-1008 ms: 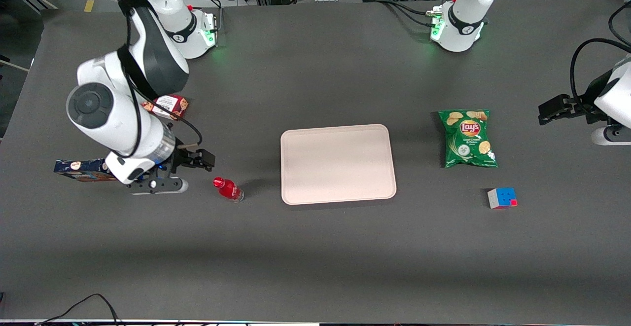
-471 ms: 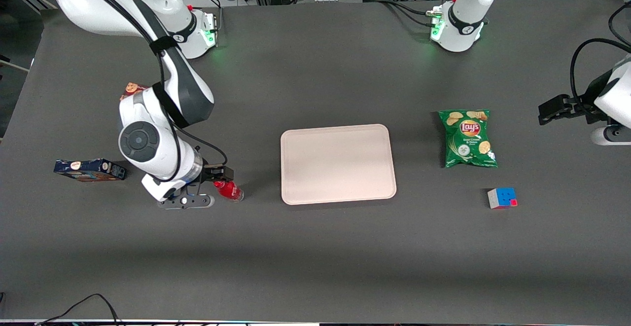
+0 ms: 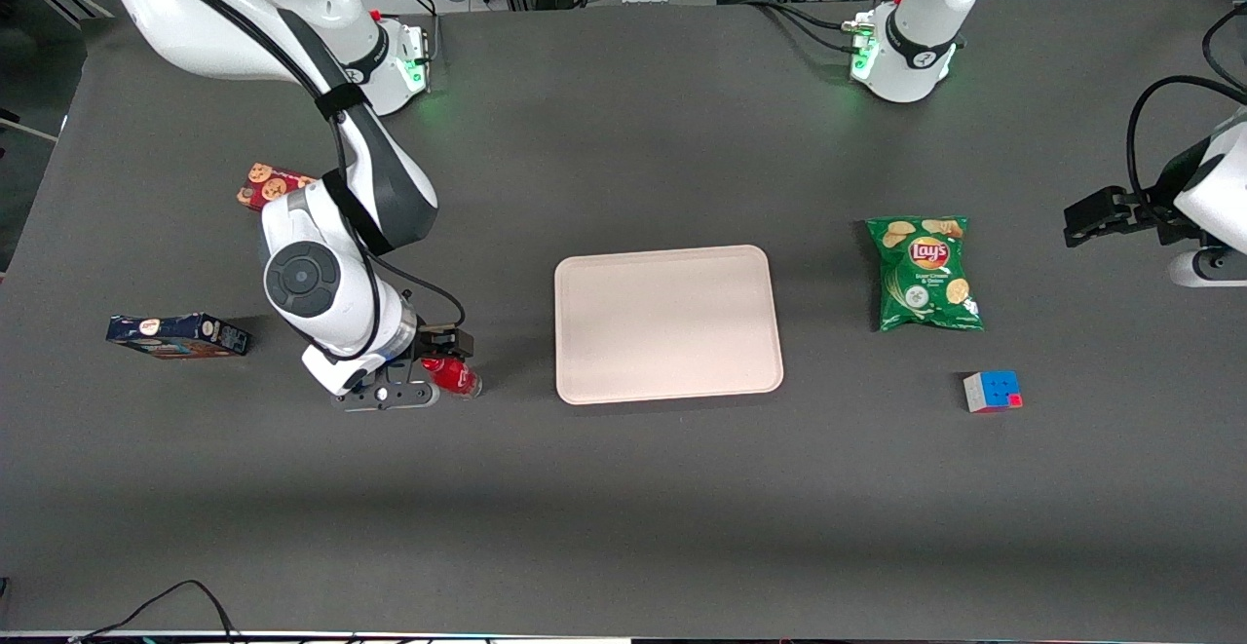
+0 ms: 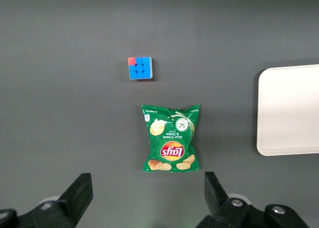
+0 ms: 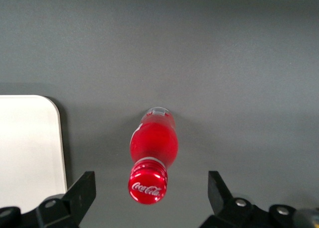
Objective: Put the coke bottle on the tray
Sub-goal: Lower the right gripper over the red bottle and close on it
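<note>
Now | gripper [image 5: 149, 198] spread wide above upright red-capped plastic coke bottle [image 5: 152, 151] (nothing held) | smooth pink-beige round-cornered tray [image 3: 668, 322] nearby

My front camera looks steeply down on the whole table [image 3: 623, 488] from a distance, arm bases along the upper edge of the frame. My right wrist camera points straight down from close above the coke bottle [image 5: 151, 156], with the gripper [image 5: 152, 200] fingers spread wide. It shares the tray [image 5: 27, 148] corner with the front view. My left wrist camera looks down from higher, sharing the tray edge too.
</note>
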Tool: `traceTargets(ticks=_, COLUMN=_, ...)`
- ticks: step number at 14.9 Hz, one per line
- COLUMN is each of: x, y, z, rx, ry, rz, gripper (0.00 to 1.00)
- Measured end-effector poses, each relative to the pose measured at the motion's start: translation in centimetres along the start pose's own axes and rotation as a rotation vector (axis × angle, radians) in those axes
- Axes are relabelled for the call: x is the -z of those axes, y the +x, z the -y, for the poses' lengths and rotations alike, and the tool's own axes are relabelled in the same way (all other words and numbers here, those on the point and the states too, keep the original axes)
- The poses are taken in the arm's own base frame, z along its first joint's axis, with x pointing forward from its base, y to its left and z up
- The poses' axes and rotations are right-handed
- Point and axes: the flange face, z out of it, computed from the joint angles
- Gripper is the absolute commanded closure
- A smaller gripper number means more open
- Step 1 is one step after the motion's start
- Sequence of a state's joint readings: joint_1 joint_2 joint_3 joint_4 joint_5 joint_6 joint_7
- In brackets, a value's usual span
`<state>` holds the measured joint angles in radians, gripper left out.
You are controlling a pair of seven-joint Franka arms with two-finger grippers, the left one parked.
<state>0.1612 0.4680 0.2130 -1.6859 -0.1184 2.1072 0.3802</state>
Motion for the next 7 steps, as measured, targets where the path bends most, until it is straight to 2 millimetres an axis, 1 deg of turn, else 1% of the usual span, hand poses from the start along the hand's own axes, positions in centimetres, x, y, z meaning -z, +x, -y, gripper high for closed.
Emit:
traceTargets(ticks=1, x=-0.3, y=0.0, z=0.0, rx=0.001, ry=0.0, rz=0.0, gripper=0.0)
traceTargets(ticks=2, x=-0.5, y=0.0, z=0.0, rx=0.001, ry=0.002, rz=-0.003, gripper=0.02)
traceTargets(ticks=4, x=-1.0, y=-0.1, z=0.1, rx=0.003, ry=0.006, rz=-0.011, gripper=0.1)
traceTargets(ticks=5, x=-1.2, y=-0.1, z=0.1, rx=0.003, ry=0.007, rz=-0.013, gripper=0.15)
traceTargets(ticks=7, x=-1.3, y=-0.1, z=0.0, rx=0.011, ry=-0.004, rz=-0.018, gripper=0.31)
